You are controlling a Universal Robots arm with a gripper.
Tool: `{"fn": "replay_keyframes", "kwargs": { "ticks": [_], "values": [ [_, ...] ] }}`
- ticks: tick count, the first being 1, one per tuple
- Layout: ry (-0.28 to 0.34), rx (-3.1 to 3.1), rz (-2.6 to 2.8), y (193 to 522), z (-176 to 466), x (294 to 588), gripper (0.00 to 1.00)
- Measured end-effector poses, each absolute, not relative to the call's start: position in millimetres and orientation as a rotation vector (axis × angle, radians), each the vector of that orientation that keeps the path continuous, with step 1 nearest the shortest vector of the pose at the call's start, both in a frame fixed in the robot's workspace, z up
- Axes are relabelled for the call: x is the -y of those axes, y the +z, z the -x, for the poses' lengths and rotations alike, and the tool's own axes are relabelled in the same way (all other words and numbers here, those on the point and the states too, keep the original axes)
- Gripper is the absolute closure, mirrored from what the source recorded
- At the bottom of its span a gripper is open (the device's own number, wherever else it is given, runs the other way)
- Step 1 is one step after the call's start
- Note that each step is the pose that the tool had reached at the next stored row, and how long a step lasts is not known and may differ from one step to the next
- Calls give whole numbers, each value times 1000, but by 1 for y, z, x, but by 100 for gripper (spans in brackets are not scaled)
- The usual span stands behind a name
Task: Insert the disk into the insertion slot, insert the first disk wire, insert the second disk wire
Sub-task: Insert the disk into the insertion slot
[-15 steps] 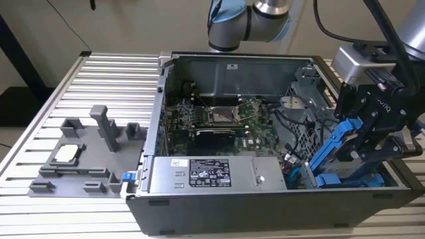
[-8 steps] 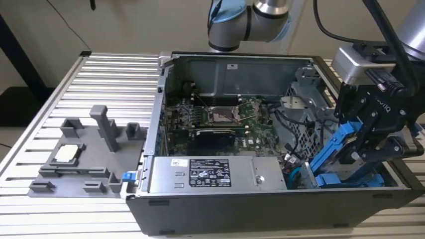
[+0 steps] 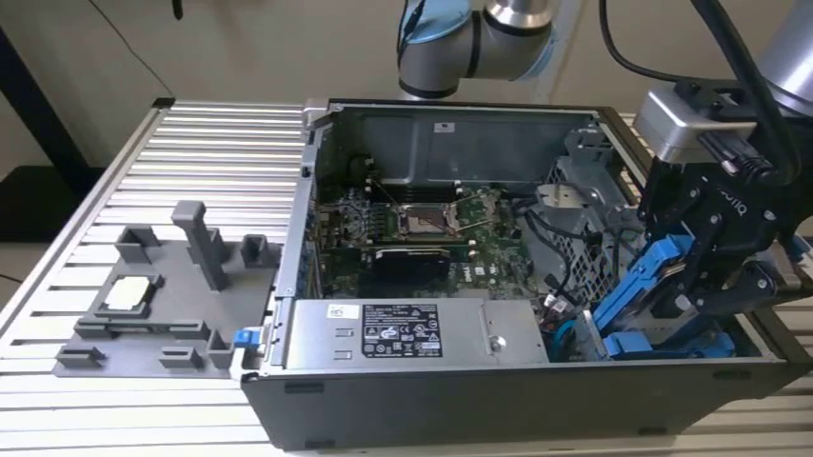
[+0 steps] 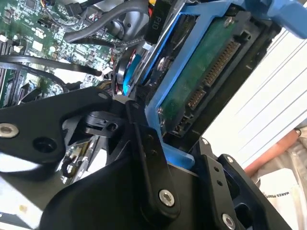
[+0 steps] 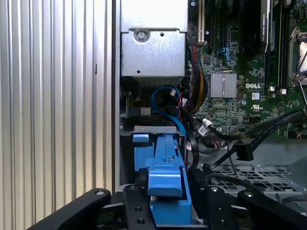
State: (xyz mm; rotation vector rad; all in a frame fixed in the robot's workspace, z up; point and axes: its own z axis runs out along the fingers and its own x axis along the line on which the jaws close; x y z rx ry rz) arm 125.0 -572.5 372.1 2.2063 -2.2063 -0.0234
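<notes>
At the lower right of the exterior view, the gripper (image 3: 696, 286) has its part-open fingers around the tilted disk (image 3: 639, 284), over the slot (image 3: 667, 345) in the open computer case (image 3: 508, 395).

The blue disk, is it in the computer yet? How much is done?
Not yet. Nothing looks finished. The disk leans tilted at the insertion slot, not seated. Left: seating it and both wires; a black cable lies loose nearby.

The computer case (image 3: 508, 409) is lying on its side on the table (image 3: 204, 143), a fixture plate (image 3: 140, 324) is lying at the exterior view's left of it, and the disk (image 3: 639, 284) is leaning tilted between the gripper's fingers at the insertion slot (image 3: 664, 345).
</notes>
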Motion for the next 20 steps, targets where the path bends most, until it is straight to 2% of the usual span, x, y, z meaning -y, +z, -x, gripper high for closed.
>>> {"fn": "replay_keyframes", "kwargs": {
  "ticks": [1, 2, 4, 6, 20],
  "values": [
    [-23, 2206, -2206, 372, -125, 573, 51],
    [-23, 2206, -2206, 372, -125, 573, 51],
    [-23, 2206, -2206, 372, -125, 573, 53],
    [-24, 2206, -2206, 372, -125, 573, 66],
    [-36, 2227, -2200, 371, -125, 571, 67]
  ]
}}
